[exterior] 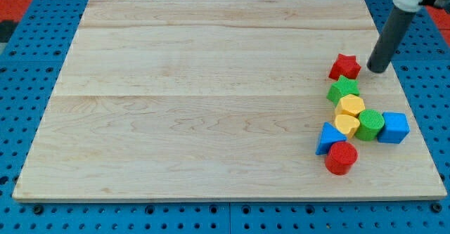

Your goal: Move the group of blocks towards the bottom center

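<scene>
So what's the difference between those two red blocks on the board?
The red star block has points; the red cylinder block is round. The star sits at the cluster's top, slightly apart, with my tip just to its right; the cylinder sits at the bottom, touching the blue triangle block. Both are the same red and similar in size.

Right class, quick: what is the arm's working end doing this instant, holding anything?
No hand here, only a rod: my tip holds nothing.
It is moving low over the board just to the view's right of the red star block, apparently not touching it.
</scene>
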